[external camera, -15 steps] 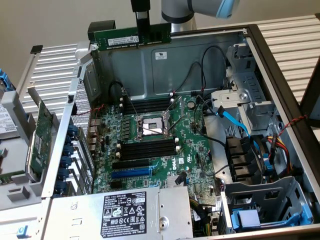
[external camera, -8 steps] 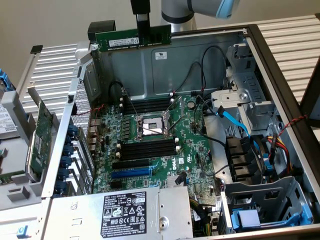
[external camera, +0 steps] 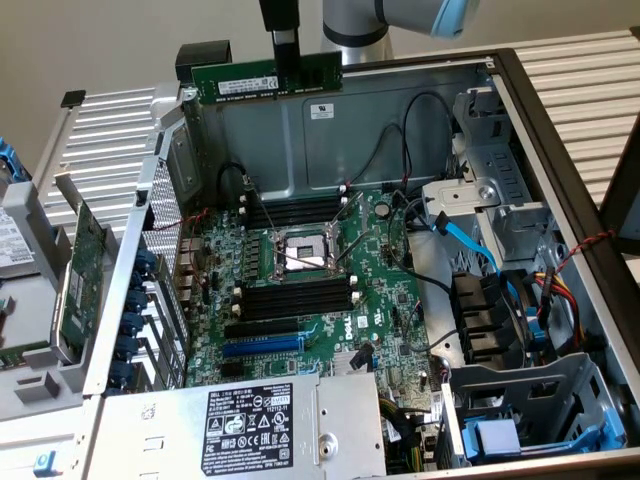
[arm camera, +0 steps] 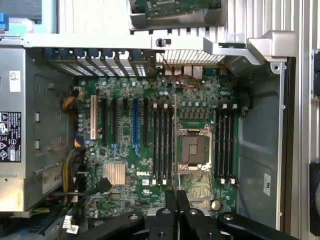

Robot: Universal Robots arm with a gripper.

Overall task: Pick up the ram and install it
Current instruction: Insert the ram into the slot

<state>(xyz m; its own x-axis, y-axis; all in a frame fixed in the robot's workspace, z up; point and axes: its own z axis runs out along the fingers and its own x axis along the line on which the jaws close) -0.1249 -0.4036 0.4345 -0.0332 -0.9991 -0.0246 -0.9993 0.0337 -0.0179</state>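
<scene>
Hand [external camera: 287, 72] is clamped tight on the ram [external camera: 235, 78], fingers pinching the stick near its middle, on the upper long edge. Stick hangs level w/ the label side facing the room, high over the motherboard in the open computer case [external camera: 300, 130], touching nothing else. Prob held that way so the contact edge points down and both ends stay free for the clips.

From the wrist view, the hand [arm camera: 176, 197] looks straight down the ram [arm camera: 175, 145], seen edge-on as a thin line. It runs parallel to the black slots [arm camera: 162, 145], just beside the processor socket [arm camera: 192, 150]. So the alignment looks deliberate.

Slots on the motherboard [external camera: 385, 300] look empty. A bigger green card [external camera: 85, 270] stands outside the case, on the slatted worktop [external camera: 570, 60].
</scene>
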